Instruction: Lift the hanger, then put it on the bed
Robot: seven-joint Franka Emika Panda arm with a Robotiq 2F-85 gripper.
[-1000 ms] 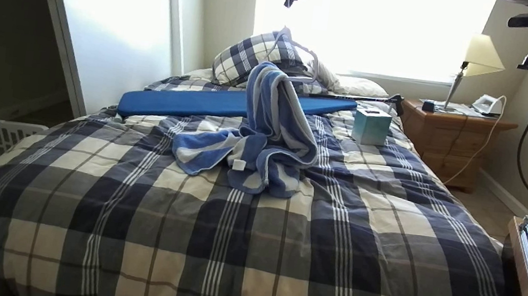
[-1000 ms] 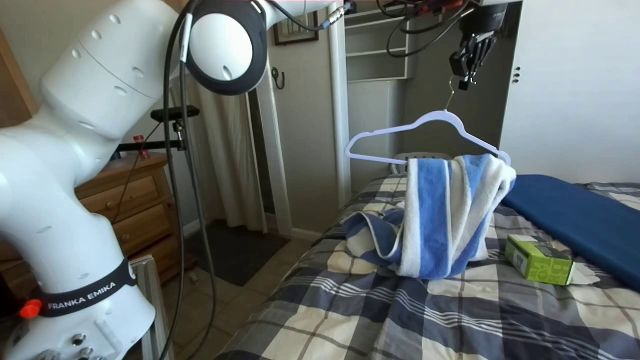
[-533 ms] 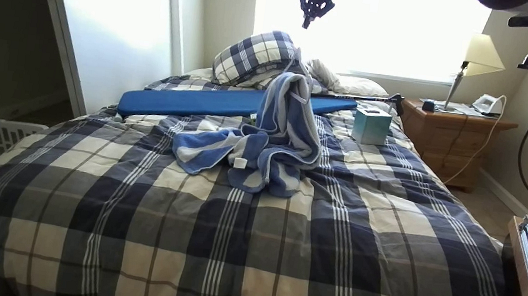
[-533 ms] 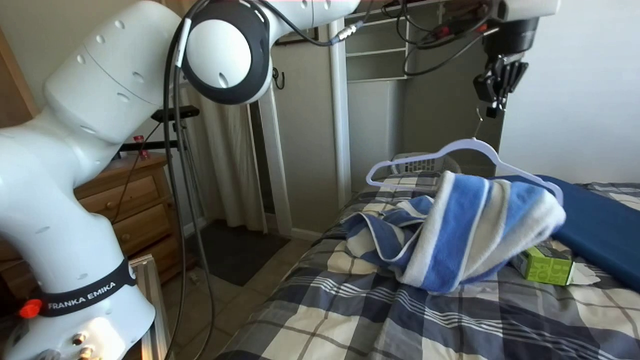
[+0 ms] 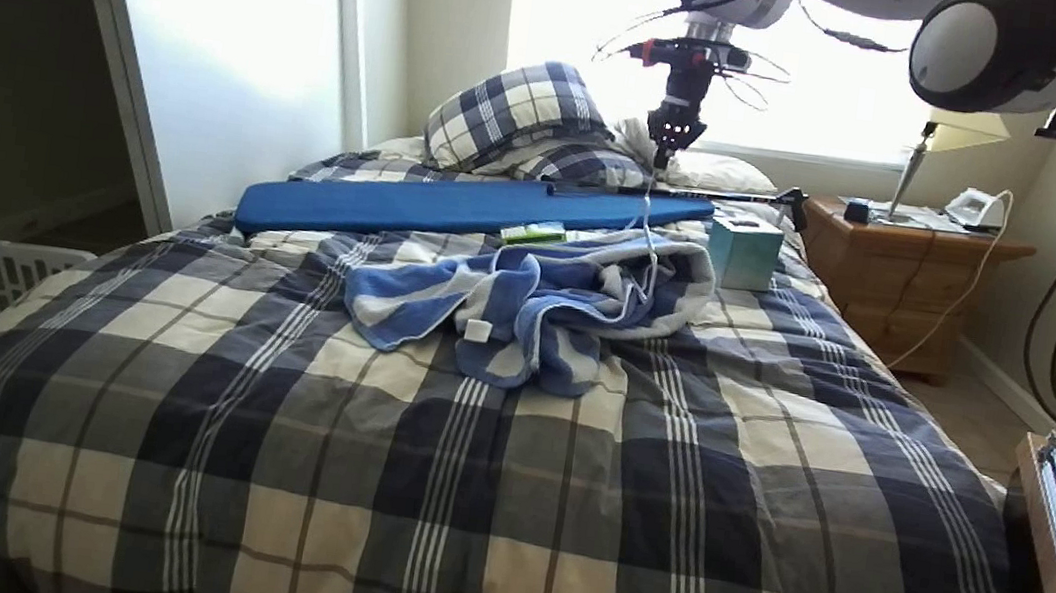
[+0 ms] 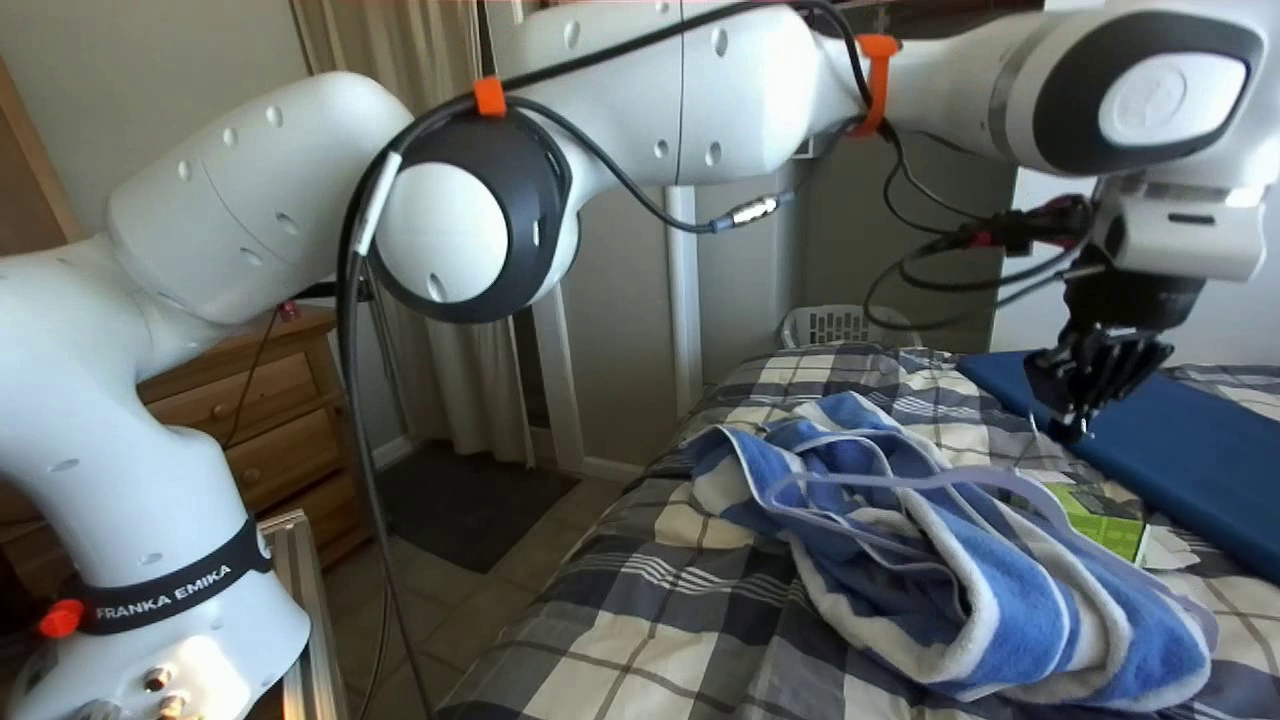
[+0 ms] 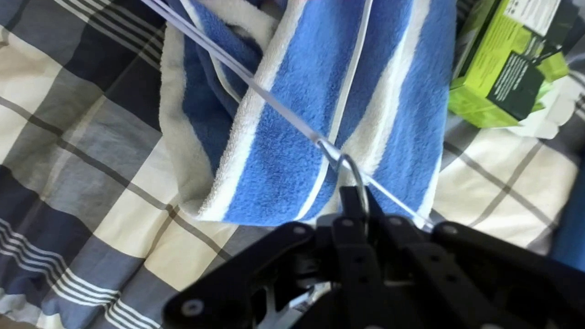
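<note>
The thin pale-lavender clothes hanger [image 6: 985, 475] is slanting across the right half of the frame in an exterior view, just over a crumpled blue-and-white striped plush garment [image 6: 1030, 620], with parts of it running in among the folds. In the wrist view, the slim black robotic fingers [image 7: 349, 205] are standing pressed together at the lower centre, pinching the hanger's thin silvery wire hook [image 7: 358, 175]. The garment is resting on the large bed [image 5: 367, 458] with its navy, white and grey plaid comforter [image 6: 640, 600]; whether the hanger is touching the comforter too, I cannot tell. In an exterior view, a long flat blue board [image 5: 377, 210] is stretching behind the garment from the centre left, and a teal cube-shaped box [image 5: 743, 254] is standing just right of the garment. A lime-green and black cardboard box [image 7: 498, 68] is lying beside the garment at the upper right of the wrist view.
</note>
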